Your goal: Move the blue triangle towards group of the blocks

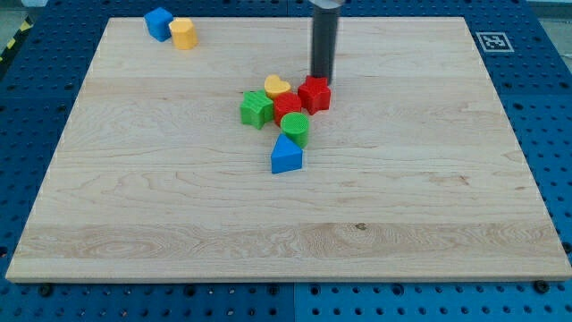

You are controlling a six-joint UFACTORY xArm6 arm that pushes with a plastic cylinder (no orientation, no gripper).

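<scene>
A blue triangle (286,156) lies near the board's middle, touching the lower edge of a green cylinder (296,128). Above it sits a tight group: a green star-shaped block (256,109), a red block (287,106), a yellow heart (277,87) and a red star-shaped block (315,94). My tip (321,78) stands just above the red star-shaped block, at the group's upper right, well above the blue triangle.
A blue cube (159,23) and a yellow block (183,33) sit together near the board's top left corner. The wooden board (134,206) lies on a blue perforated table. A marker tag (491,41) is at the top right.
</scene>
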